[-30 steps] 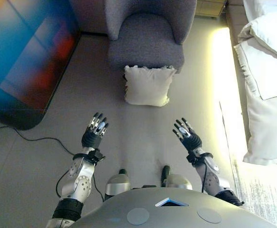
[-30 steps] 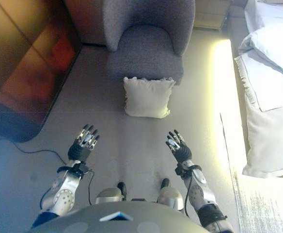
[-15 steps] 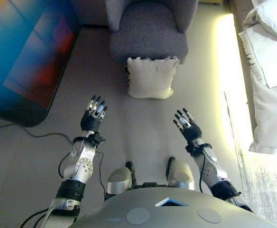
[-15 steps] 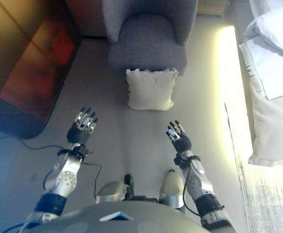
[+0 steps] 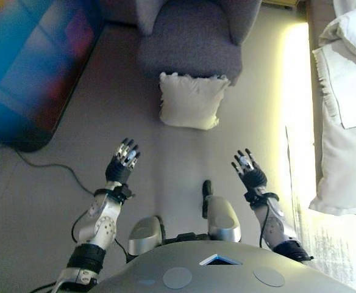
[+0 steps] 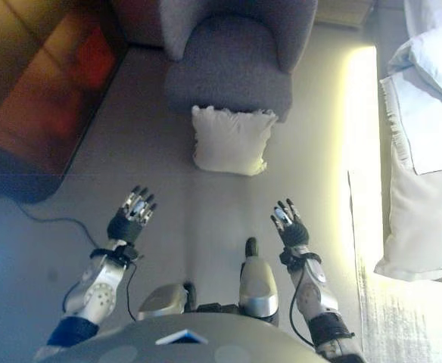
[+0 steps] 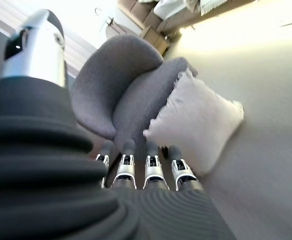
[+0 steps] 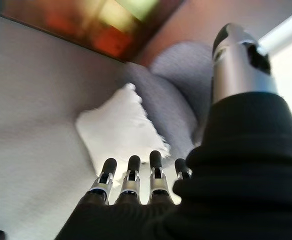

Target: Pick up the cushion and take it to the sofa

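The cushion (image 5: 192,101), cream-white and roughly square with a frilled edge, stands on the floor (image 5: 166,159), leaning against the front of the grey armchair (image 5: 192,46); its upper edge touches the armchair's seat front and its lower edge rests on the floor. All positions below are given relative to the cushion. The left hand (image 5: 122,163) is raised nearer the robot than the cushion and off to its left side, well apart from it, fingers straight and spread, holding nothing. The right hand (image 5: 249,173) is raised nearer the robot than the cushion and off to its right side, also well apart from it, fingers straight and spread, holding nothing. The two hands stand at about the same level, with bare floor between them and the cushion. In the left wrist view the fingers (image 7: 154,168) extend in a straight row toward the cushion (image 7: 198,122) without reaching it; in the right wrist view the fingers (image 8: 131,175) likewise point at the cushion (image 8: 118,130) with a gap remaining. A large dark screen (image 5: 35,64) showing blue and red patches lies beyond the cushion's left side. A bed with white bedding (image 5: 348,116) lies beyond the cushion's right side, past a brightly lit strip of floor.
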